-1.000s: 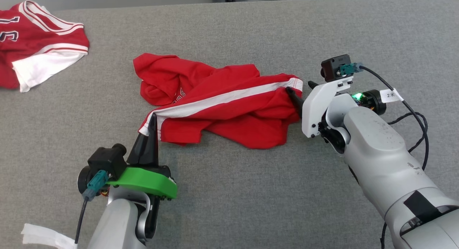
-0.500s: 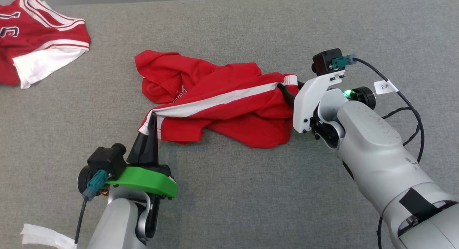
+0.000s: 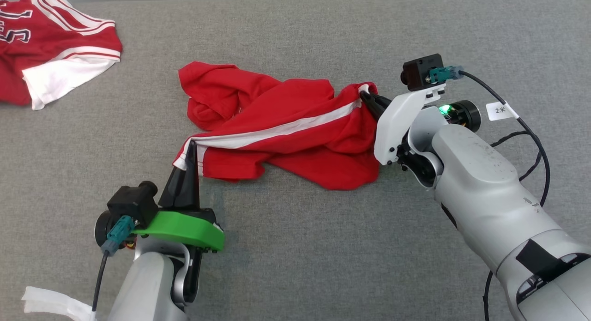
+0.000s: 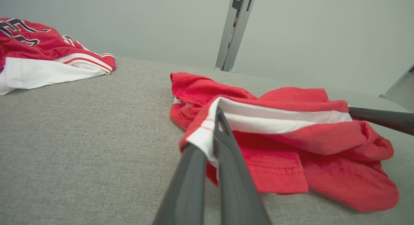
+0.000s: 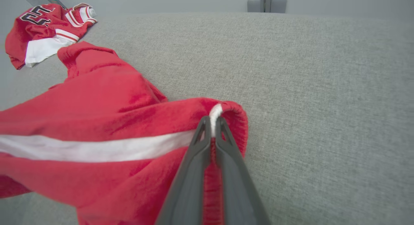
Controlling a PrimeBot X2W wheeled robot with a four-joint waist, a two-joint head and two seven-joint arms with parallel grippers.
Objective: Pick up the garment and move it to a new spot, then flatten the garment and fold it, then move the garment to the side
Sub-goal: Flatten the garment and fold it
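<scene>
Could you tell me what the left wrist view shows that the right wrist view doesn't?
Left wrist view: the left gripper shut on the garment's striped corner, with the other arm's dark finger at the right edge. Right wrist view: the right gripper pinching the stripe's far end. Both: the red garment, the numbered jersey and the grey table.

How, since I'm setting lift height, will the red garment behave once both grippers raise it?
Likely floppy: the red garment lies crumpled, so its middle should sag between the left gripper and right gripper. Probably light: thin cloth. Slipping seems unlikely; both pinch hemmed ends.
</scene>
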